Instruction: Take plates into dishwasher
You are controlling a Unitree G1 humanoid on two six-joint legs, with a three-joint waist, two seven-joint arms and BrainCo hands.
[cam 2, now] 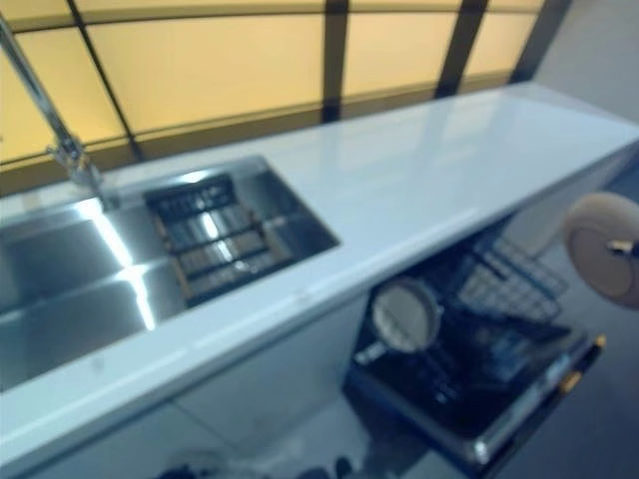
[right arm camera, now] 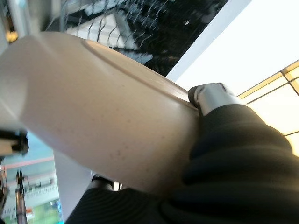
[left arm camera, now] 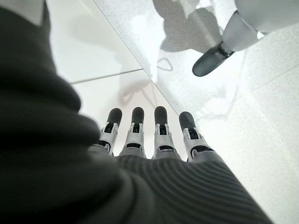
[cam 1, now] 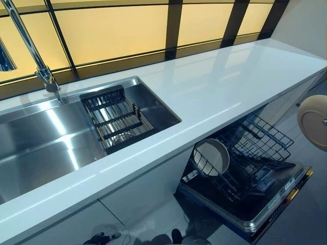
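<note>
1. Right hand grasping a beige plate: thumb hooked over the rim in the right wrist view, plate held on edge at the far right, off the counter end, above and right of the open dishwasher
2. Left hand released, fingers straight, holding nothing, hanging low over the floor by the white cabinet front; only fingertips seen at the bottom edge of the eye views
3. One round plate already standing in the lower rack, left end, nearest the sink side; remaining wire slots to its right look free
4. White counter has no dishes on it; sink on the left holds only a dark wire drainer, faucet far left
5. Judged stage: carrying the plate toward the rack, not yet lowered
6. Risks: grip seems to be thumb on rim only, so the plate could pivot or slip if the arm swings fast; rim could clip the counter edge or the raised rack wires on the way in; coming in at an angle to the tines it would jam or knock the seated plate; the pulled-out door sits close to the robot's path
</note>
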